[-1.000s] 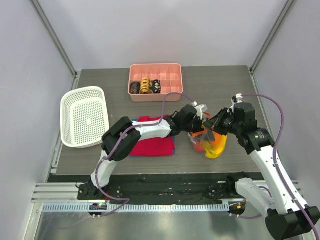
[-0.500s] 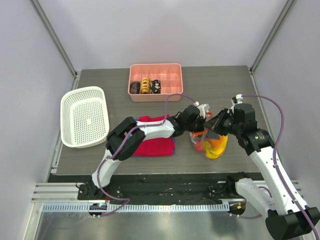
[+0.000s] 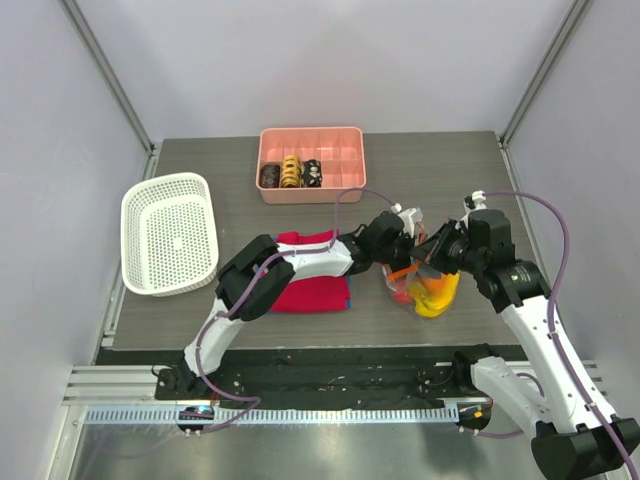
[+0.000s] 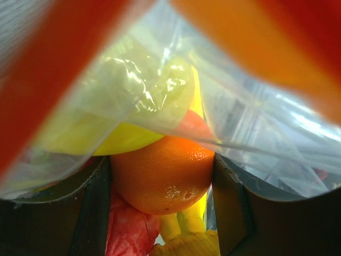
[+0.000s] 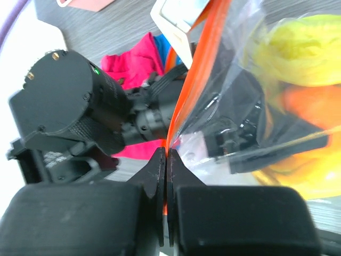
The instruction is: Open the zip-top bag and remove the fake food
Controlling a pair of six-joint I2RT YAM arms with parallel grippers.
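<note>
The zip-top bag hangs right of the table's middle. My right gripper is shut on the bag's orange zip strip and holds the mouth open; the pinch shows in the right wrist view. My left gripper reaches into the bag's mouth. In the left wrist view its fingers press both sides of the round orange ball. The yellow banana lies above the ball and the small red fruit below it. Clear plastic drapes over them.
A folded red shirt lies under the left forearm. A white basket stands at the left. A pink tray with ring-shaped pieces stands at the back.
My left gripper has moved right and further into the bag's mouth. My right gripper has kept its hold on the zip strip, shifting slightly.
</note>
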